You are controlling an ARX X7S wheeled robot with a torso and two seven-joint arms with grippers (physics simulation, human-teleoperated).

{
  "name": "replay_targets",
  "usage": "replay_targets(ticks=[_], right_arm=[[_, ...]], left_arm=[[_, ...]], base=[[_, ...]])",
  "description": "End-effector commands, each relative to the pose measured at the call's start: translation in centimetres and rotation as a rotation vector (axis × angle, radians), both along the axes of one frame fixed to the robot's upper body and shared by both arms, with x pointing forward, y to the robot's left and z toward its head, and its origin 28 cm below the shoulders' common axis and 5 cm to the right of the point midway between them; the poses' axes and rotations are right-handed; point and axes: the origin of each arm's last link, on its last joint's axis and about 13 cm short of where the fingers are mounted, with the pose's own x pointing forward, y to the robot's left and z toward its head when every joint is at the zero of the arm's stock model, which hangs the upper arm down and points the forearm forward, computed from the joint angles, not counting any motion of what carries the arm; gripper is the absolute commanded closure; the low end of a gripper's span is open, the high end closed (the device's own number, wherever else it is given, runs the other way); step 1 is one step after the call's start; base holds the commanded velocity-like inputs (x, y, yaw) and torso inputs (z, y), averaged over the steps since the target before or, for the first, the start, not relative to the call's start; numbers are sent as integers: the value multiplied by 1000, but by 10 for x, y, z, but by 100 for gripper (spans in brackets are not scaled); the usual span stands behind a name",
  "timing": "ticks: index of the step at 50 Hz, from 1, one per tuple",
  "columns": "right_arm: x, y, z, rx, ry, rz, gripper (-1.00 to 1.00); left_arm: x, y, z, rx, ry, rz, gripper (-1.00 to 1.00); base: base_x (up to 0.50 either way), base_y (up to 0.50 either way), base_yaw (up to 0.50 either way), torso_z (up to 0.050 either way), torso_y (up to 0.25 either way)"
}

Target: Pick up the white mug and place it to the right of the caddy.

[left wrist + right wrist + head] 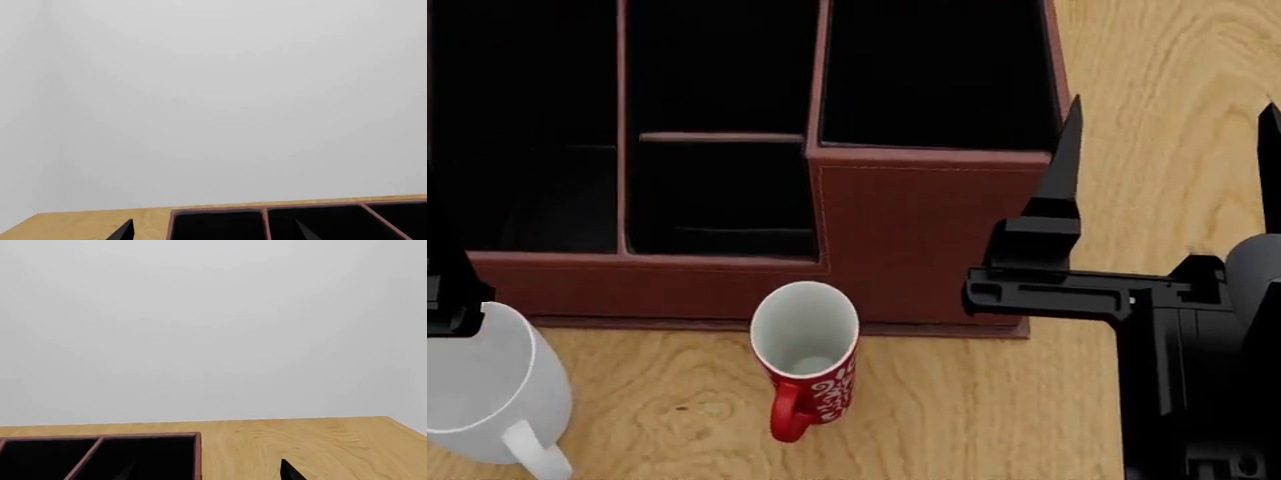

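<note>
The white mug [481, 390] stands on the table at the head view's lower left, handle toward me. It is just in front of the caddy [914, 240], a dark red-brown box with black compartments. My left gripper [213, 233] is open and empty above the caddy's [267, 216] rim. One of its fingers [446, 275] shows at the head view's left edge, right above the white mug. My right gripper [1168, 150] is open and empty, spanning the caddy's right edge [197, 455] and the bare wood beside it. It also shows in the right wrist view [207, 473].
A slimmer red mug with white swirls [807, 352] stands in front of the caddy's middle, handle toward me. The wooden table [961, 420] extends right of the caddy. Its far edge [300, 419] meets a plain pale wall.
</note>
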Motion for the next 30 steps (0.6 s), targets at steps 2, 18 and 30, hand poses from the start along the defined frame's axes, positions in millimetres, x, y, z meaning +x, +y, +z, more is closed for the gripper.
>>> replay_targets(ticks=[2, 18, 30], right_arm=[[-11, 1, 2, -14, 20, -8, -100], [-45, 24, 5, -96, 93, 133, -100], [-57, 43, -7, -171, 160, 254, -100]], left_arm=[[-1, 0, 0, 0, 0, 1, -100], [-2, -1, 1, -2, -4, 1, -100], [-2, -1, 1, -3, -5, 4, -100]], base=[[0, 0, 0, 0, 0], [0, 0, 0, 0, 0], [0, 0, 0, 0, 0]])
